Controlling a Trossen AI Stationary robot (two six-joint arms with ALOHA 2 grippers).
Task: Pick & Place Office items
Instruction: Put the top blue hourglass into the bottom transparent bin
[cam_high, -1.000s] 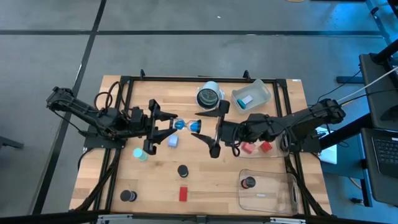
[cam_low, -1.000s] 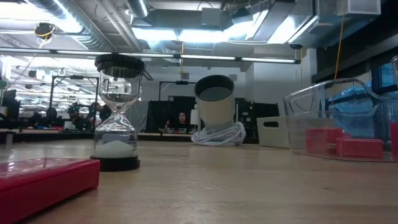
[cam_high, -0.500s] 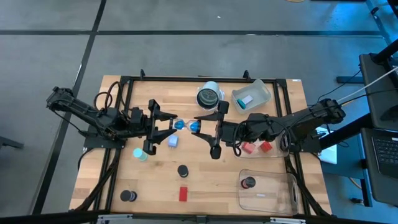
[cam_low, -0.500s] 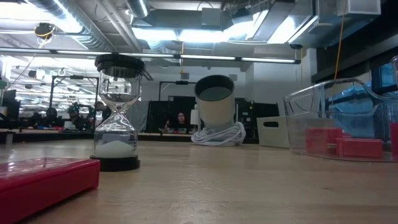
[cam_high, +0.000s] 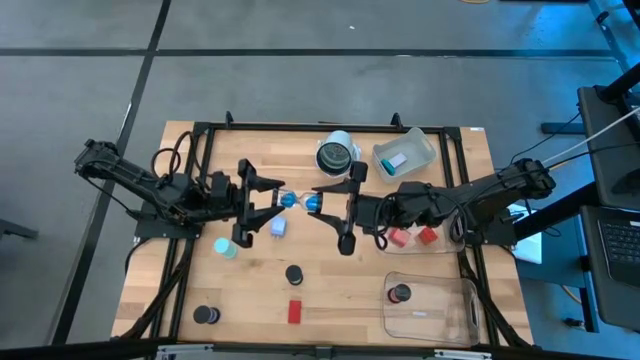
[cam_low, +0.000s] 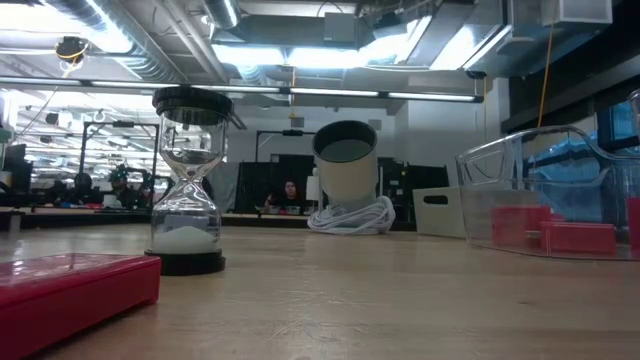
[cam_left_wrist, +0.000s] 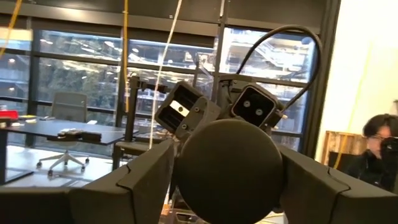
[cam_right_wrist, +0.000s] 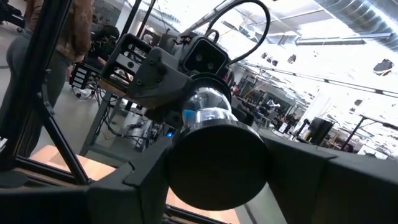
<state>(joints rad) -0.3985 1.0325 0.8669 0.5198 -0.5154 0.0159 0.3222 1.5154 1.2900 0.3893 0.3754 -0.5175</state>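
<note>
While raised between both arms, blue hourglass in right fingers; left fingers slightly apart.

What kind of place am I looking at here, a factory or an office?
Probably a robotics lab in a large open workshop. Exposed ceiling ducts and strip lights run overhead, a wooden table sits in a black frame, and rows of workstations fill the background.
</note>
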